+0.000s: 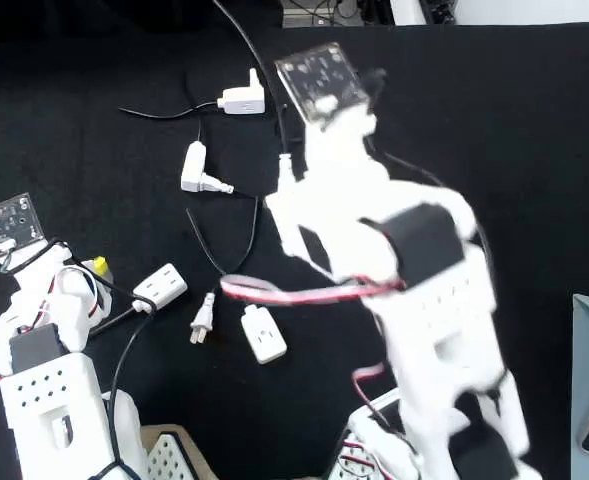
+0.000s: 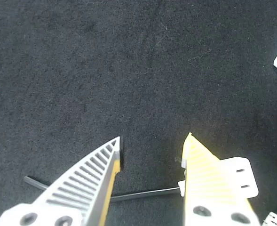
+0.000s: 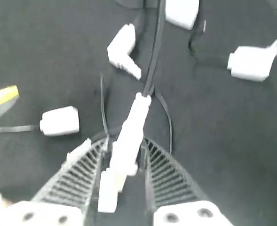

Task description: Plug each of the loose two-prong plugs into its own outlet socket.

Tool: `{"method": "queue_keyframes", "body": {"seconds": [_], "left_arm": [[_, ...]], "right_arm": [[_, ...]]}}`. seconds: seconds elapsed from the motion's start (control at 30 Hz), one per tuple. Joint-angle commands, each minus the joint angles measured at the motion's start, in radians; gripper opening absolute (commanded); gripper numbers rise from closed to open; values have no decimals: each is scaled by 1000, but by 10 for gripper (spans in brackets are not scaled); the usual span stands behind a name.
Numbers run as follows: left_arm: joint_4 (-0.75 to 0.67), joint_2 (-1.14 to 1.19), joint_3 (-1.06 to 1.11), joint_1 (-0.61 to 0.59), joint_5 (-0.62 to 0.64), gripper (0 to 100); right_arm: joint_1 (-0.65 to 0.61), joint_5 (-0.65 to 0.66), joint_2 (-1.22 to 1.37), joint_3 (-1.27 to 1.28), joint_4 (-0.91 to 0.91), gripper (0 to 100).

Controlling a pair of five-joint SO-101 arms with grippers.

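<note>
Probably a robotics lab: black-clothed table [image 1: 534,120] carrying white arms [image 1: 414,300].

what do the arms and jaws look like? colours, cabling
Both arms are white plastic with black motor blocks and dark square circuit boards. The left arm carries a black cable, the right arm a red-and-white one. The left gripper has ribbed triangular jaws, one white, one yellow; on the right gripper both are pale.
</note>
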Motion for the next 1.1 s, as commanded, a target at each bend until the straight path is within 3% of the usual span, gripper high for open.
{"method": "queue_keyframes", "body": {"seconds": [0.0,0.2,0.5,0.73,1.07], "left_arm": [[-52,-14,-35,1,11,214],[-103,-14,-35,1,98,214],[-98,-14,-25,1,103,214],[-103,-14,-70,124,107,214],[-101,-14,-211,367,109,214]], "right_arm": [[11,46,-156,193,-138,11],[6,124,-341,565,-420,11],[-75,212,-486,1013,-799,11],[-207,206,-489,1101,-919,11],[-362,204,-489,1102,-922,11]]}}
